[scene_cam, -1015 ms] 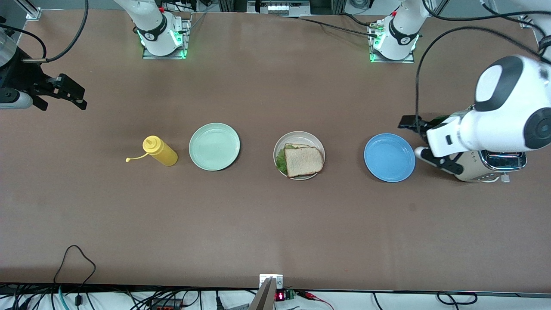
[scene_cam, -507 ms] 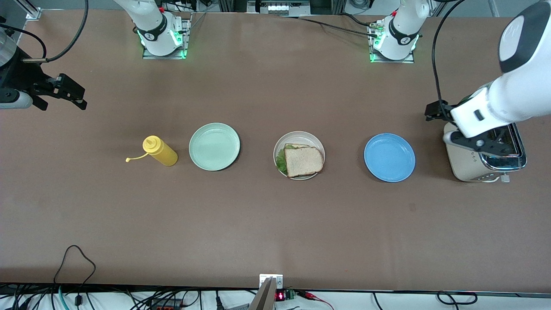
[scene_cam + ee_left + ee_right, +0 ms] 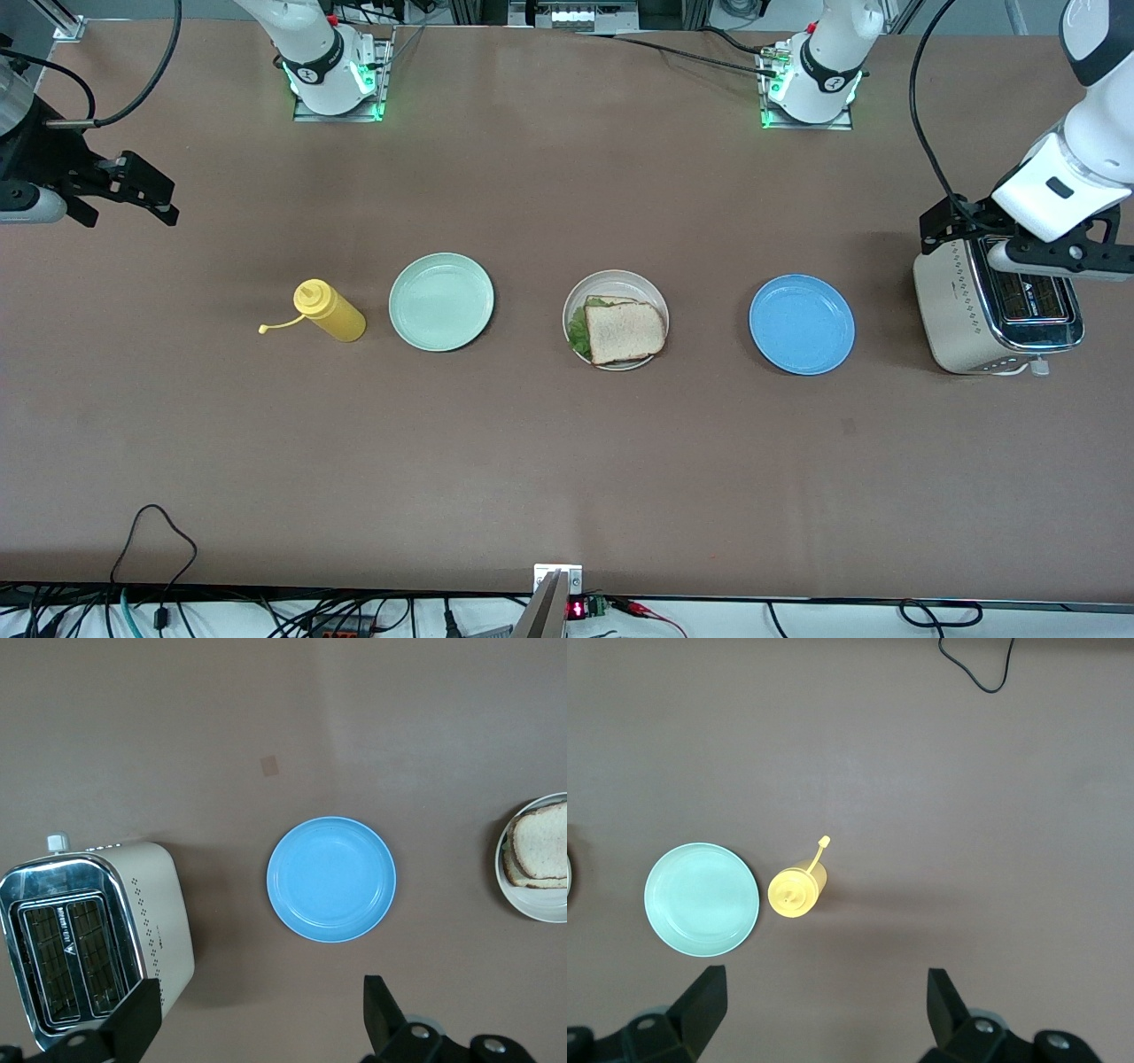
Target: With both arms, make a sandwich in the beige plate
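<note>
Sandwich: you have two square toasted light brown bread slices with a crinkled green lettuce leaf between them (image 3: 623, 330), stacked on the round beige shallow plate (image 3: 615, 282) at the middle of the brown desk (image 3: 567, 461). By the look of it, the task is done.

Plates beside it: a round mint-green plate (image 3: 441, 301) sits toward the right arm's end, a round blue plate (image 3: 802, 323) toward the left arm's end. Both show nothing on them.

Left claw (image 3: 261, 1023): released, fingers spread wide and holding nothing. It hangs over the cream and chrome two-slot toaster (image 3: 997, 306) at the left arm's end of the desk.

Right claw (image 3: 824, 1010): released too, fingers spread and bare. It waits up over the right arm's end of the desk, with the yellow plastic squeeze bottle (image 3: 330, 310) below, beside the mint-green plate.

Handling: treat the stack as light, soft and loose. Toast is crumbly and the top slice would likely slide on the lettuce if you nudge it sideways.

Where to grip: if you must shift it, pinch both slices together at the darker crust edges, gently, or move the plate by its raised rim.
</note>
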You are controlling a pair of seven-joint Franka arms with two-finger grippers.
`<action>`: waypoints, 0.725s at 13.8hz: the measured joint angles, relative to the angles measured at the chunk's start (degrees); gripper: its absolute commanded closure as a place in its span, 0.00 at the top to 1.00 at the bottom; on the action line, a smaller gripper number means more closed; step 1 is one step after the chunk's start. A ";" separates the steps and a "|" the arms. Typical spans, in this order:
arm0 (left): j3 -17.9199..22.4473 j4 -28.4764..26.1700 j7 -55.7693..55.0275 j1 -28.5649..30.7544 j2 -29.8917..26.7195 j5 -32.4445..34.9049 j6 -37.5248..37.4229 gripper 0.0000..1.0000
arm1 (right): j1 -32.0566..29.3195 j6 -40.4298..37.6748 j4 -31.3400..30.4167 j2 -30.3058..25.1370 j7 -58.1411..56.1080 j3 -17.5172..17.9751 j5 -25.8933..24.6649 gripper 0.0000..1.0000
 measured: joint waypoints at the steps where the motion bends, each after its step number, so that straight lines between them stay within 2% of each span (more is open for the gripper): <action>1: 0.04 -0.45 -0.25 -0.18 -0.61 -0.02 0.01 1.00 | 0.00 -0.01 0.00 0.00 0.00 0.00 0.00 1.00; 8: -0.03 -0.70 -0.52 -0.75 -1.70 -0.07 -4.74 1.00 | -0.01 0.02 0.00 0.05 -0.03 0.00 0.01 1.00; 10: 0.06 -0.69 -0.60 -0.72 -1.70 -2.12 -4.87 1.00 | -0.01 0.02 0.00 0.10 -0.03 0.00 0.01 1.00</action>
